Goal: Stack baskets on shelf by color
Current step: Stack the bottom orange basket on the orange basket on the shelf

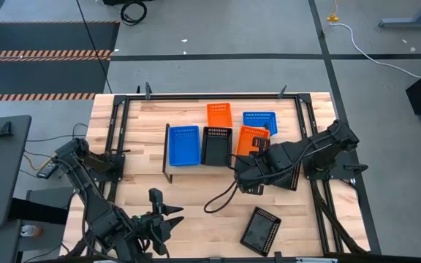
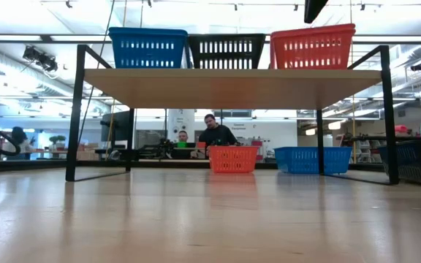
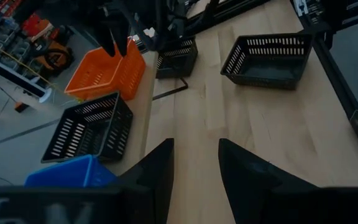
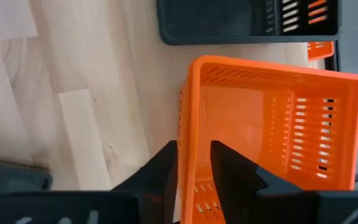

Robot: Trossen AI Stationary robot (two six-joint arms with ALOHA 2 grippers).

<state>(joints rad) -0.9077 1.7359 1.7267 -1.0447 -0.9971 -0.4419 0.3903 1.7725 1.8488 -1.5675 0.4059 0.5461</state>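
The shelf (image 2: 232, 88) carries a blue basket (image 1: 183, 145), a black basket (image 1: 215, 145) and an orange basket (image 1: 254, 139) side by side. In the low view the orange basket (image 2: 313, 46) sits slightly tilted. My right gripper (image 1: 241, 155) is at its near-left wall, part open around it (image 4: 192, 163). Another orange basket (image 1: 219, 114) and a blue basket (image 1: 259, 120) stand on the table behind the shelf. A black basket (image 1: 260, 229) lies on the near right of the table. My left gripper (image 1: 168, 215) waits open near the table's near edge (image 3: 194, 168). My right gripper straddles the rim of one wall (image 4: 188, 134) of the orange basket without gripping it. One finger (image 4: 232, 171) is inside the basket and the other (image 4: 163, 163) is outside. The fingers come from above, slanting in from the table's near right. The basket's bottom is on the shelf's right end.
The shelf's dark legs (image 2: 75, 117) and the dark frame rails (image 1: 119, 131) along the table's sides bound the working area. A black cable (image 1: 221, 199) loops on the table under the right arm. People sit in the room beyond the far edge (image 2: 214, 135).
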